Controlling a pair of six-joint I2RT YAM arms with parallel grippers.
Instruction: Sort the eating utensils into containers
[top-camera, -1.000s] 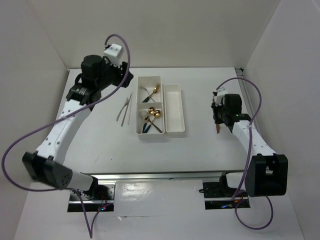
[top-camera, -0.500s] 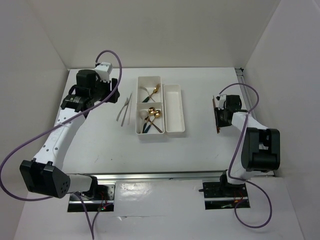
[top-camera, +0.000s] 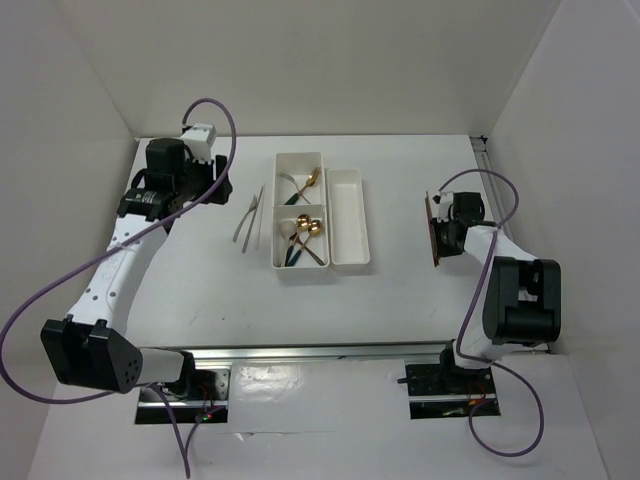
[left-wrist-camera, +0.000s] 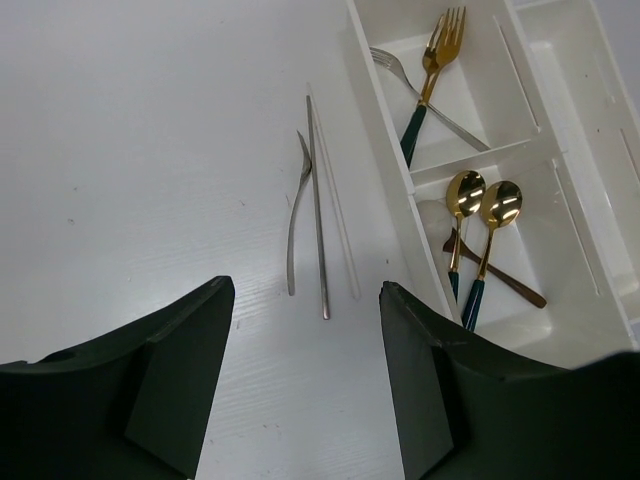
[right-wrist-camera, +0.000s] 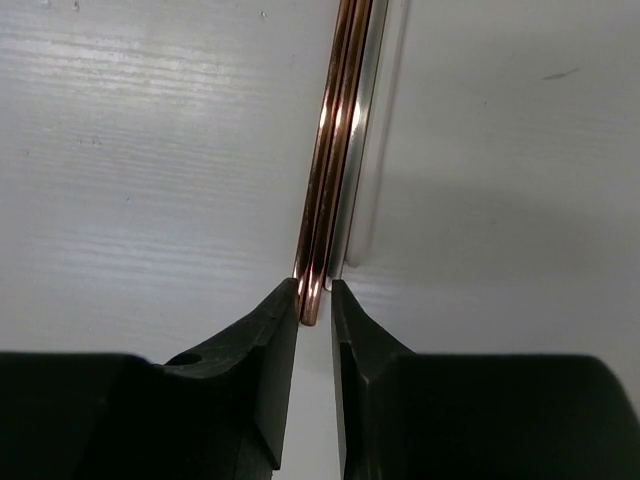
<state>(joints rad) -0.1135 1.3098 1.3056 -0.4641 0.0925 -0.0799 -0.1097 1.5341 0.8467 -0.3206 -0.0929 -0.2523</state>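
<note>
Two copper-brown chopsticks (right-wrist-camera: 330, 150) and a silver one (right-wrist-camera: 362, 130) lie together at the table's right side (top-camera: 434, 232). My right gripper (right-wrist-camera: 315, 290) is slightly open over their near ends (top-camera: 442, 230). My left gripper (left-wrist-camera: 305, 290) is open and empty, above the table left of a silver fork (left-wrist-camera: 293, 215), a silver chopstick (left-wrist-camera: 317, 210) and a white chopstick (left-wrist-camera: 335, 200). The wide two-compartment tray (top-camera: 277, 205) holds a gold fork (left-wrist-camera: 430, 80) and a silver fork (left-wrist-camera: 440, 100) in the far square, and two gold spoons (left-wrist-camera: 482, 200) and a brown utensil (left-wrist-camera: 505, 282) in the near one. The narrow tray (top-camera: 348, 215) shows nothing inside.
White walls close in the table at the back and both sides. A metal rail runs along the near edge (top-camera: 320, 350). Purple cables loop off both arms.
My left arm has swung left and toward the near edge, away from the wide tray. My right gripper has turned and come down over the chopsticks.
</note>
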